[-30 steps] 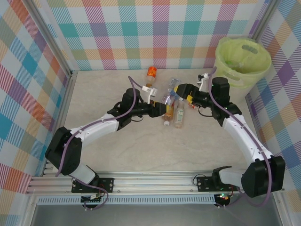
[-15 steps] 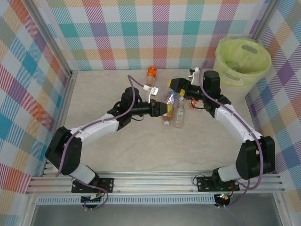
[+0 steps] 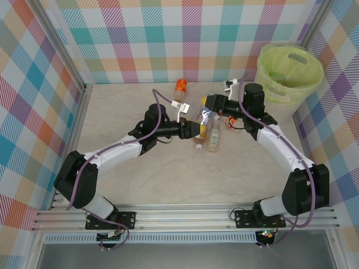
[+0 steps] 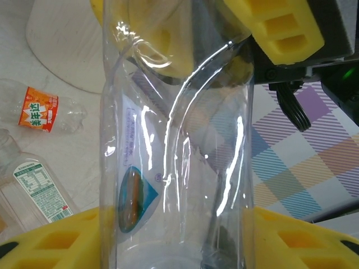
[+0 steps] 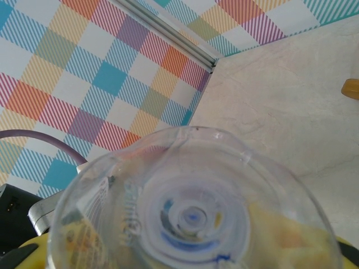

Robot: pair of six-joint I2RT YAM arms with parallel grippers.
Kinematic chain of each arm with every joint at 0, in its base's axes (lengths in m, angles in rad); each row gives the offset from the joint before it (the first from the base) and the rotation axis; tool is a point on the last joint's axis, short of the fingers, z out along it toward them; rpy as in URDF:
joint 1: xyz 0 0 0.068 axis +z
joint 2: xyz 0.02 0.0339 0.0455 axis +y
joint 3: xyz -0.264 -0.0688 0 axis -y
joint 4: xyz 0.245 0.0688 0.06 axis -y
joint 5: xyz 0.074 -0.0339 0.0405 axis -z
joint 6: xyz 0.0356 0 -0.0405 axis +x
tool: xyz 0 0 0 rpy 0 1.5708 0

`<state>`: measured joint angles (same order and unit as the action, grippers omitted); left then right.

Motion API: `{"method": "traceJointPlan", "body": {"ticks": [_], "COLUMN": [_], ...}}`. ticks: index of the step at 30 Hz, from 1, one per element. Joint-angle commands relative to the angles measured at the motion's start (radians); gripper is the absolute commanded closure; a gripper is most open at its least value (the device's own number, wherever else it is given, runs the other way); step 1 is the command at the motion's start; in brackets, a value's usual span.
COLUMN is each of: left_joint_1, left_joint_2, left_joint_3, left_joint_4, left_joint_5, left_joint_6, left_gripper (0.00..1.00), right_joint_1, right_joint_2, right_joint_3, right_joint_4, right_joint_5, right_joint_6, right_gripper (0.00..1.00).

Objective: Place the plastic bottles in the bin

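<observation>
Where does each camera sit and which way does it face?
Top external: above, behind the bases, looking down on table, left arm, right arm, bin.
Left wrist: looks along its yellow fingers at the clear bottle; right pincer beyond.
Right wrist: faces that bottle's base end-on, own fingers at the edge, plaid wall behind.
Shared: the clear bottle.

A pale table top (image 3: 140,185) that looks like stone lies in the middle of the view from above. Three walls with bright checks stand round it: a back wall (image 3: 185,39) along the top, a left wall (image 3: 33,112) and a right wall (image 3: 343,129). The squares are pink, orange, yellow, purple, blue and green. A silver metal bar (image 3: 70,61) runs down the upper left corner where two walls meet. Along the bottom lies a silver rail (image 3: 185,216) with long grooves. Under it is a flat grey strip (image 3: 185,255).
</observation>
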<state>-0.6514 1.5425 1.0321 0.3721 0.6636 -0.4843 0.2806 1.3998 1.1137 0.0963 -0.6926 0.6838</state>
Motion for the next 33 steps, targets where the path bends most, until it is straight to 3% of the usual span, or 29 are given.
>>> {"method": "traceJointPlan", "body": {"ticks": [1, 7, 15, 21, 30, 33], "left_joint_1": [-0.005, -0.004, -0.002, -0.002, -0.001, -0.001], "left_joint_2": [-0.024, -0.075, -0.258, -0.388, -0.489, -0.503], "left_joint_3": [0.004, -0.044, -0.207, -0.331, -0.399, -0.414], "left_joint_4": [0.003, 0.037, 0.025, -0.007, -0.088, -0.085], "left_joint_5": [-0.057, -0.094, -0.379, -0.594, -0.694, -0.717], "left_joint_6": [-0.041, -0.053, -0.013, 0.007, 0.047, 0.049], "left_gripper": [0.31, 0.0, 0.0, 0.0, 0.0, 0.0], "right_joint_1": [0.008, 0.007, 0.006, 0.004, -0.054, -0.129], "right_joint_2": [-0.047, -0.084, -0.138, -0.143, -0.078, -0.035], "right_joint_3": [0.004, 0.011, 0.11, 0.185, 0.317, 0.355], "right_joint_4": [0.019, -0.041, -0.204, -0.219, -0.047, 0.039], "right_joint_5": [-0.023, 0.097, 0.386, 0.606, 1.013, 1.07], "right_joint_6": [-0.06, -0.145, -0.324, -0.448, -0.772, -0.849], "right_gripper": [0.61, 0.62, 0.6, 0.6, 0.59, 0.61]}}
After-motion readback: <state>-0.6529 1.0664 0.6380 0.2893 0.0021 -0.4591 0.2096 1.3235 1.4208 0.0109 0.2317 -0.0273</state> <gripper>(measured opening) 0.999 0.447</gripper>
